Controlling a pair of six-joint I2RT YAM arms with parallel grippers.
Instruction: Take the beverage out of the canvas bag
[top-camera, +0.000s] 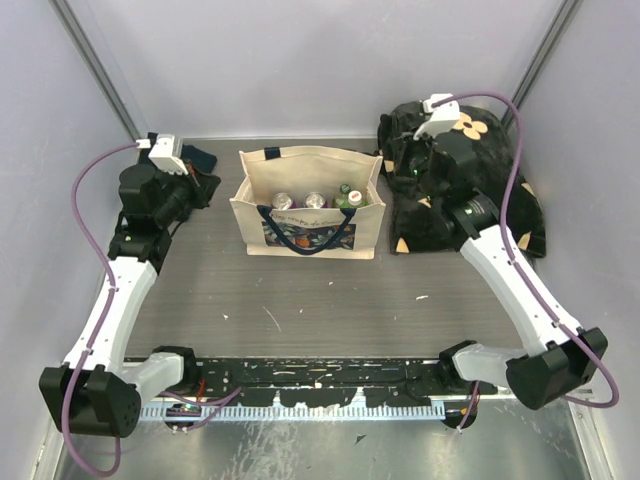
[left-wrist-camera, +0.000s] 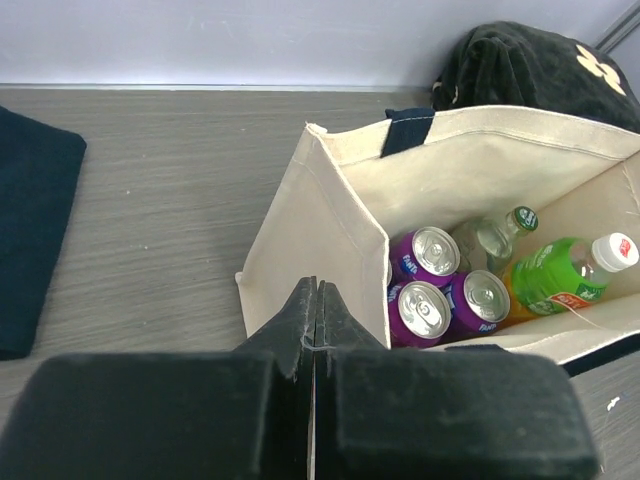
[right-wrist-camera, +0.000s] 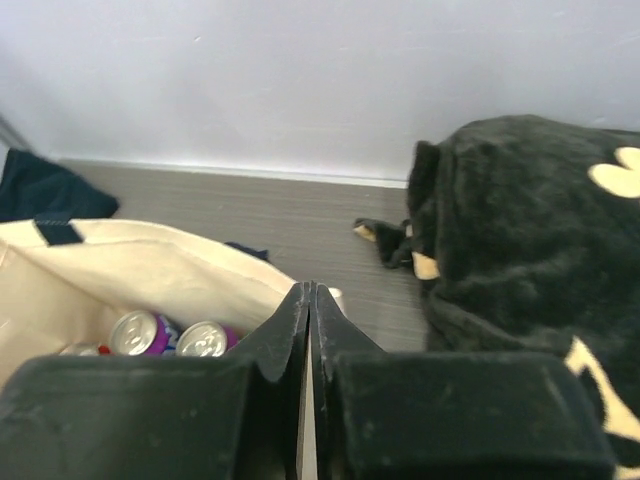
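Observation:
The cream canvas bag (top-camera: 248, 220) with navy handles stands open at the back middle of the table. Inside it are purple cans (top-camera: 284, 201), a green bottle (top-camera: 351, 196) and a clear bottle. In the left wrist view the bag's wall (left-wrist-camera: 320, 230) holds three purple cans (left-wrist-camera: 424, 308), a green bottle (left-wrist-camera: 558, 272) and a clear bottle (left-wrist-camera: 494, 238). My left gripper (top-camera: 196, 190) is shut and empty, just left of the bag; its tips (left-wrist-camera: 316, 286) are near the bag's left wall. My right gripper (top-camera: 402, 168) is shut and empty, right of the bag (right-wrist-camera: 150, 270), tips (right-wrist-camera: 309, 288).
A black fabric bag with tan flower motifs (top-camera: 470, 185) lies at the back right, under my right arm; it also shows in the right wrist view (right-wrist-camera: 520, 230). A dark navy cloth (top-camera: 201, 158) lies at the back left (left-wrist-camera: 30, 230). Walls enclose the table on three sides.

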